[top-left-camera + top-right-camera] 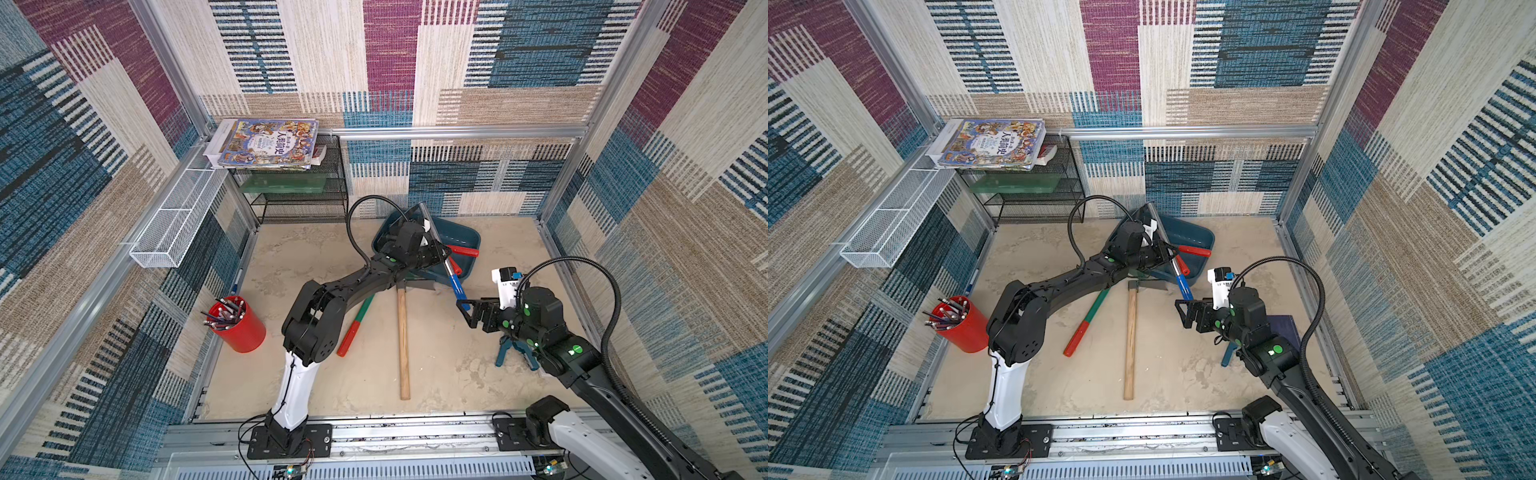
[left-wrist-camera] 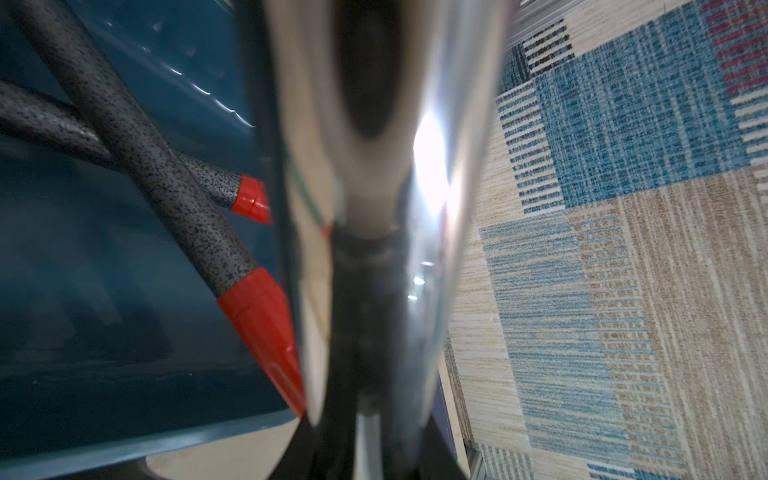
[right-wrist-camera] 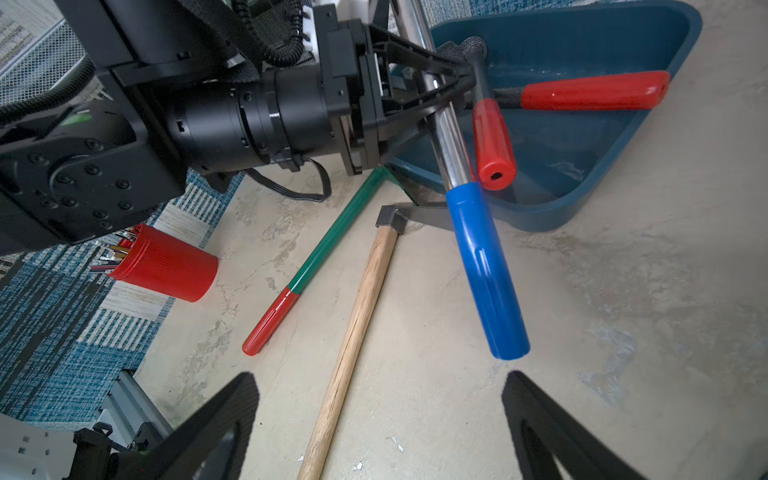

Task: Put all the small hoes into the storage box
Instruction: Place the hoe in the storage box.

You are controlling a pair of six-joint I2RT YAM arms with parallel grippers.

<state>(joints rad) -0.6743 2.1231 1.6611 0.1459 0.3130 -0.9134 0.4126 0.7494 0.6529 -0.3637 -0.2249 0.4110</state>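
**Small hoe held aslant over storage box**

The left claw is clenched on the hoe's chrome shaft, holding the tool at a slant across the near left part of the teal box, which sits by the counter's far edge. The hoe's blue grip juts past the box's near rim, out over the counter. Its head is hidden behind the arm. The right claw hovers just beside the end of the blue grip, jaws spread and empty.

Two red-handled tools lie crossed inside the box, and one grip pokes over the rim. On the counter's middle a wooden-handled tool lies with its grey head toward the box. Beside it lies a green-and-red-handled tool, partly under the left arm. A red cup of pens stands at the counter's left edge. At the far left corner stands a black wire rack, with books stacked on top.
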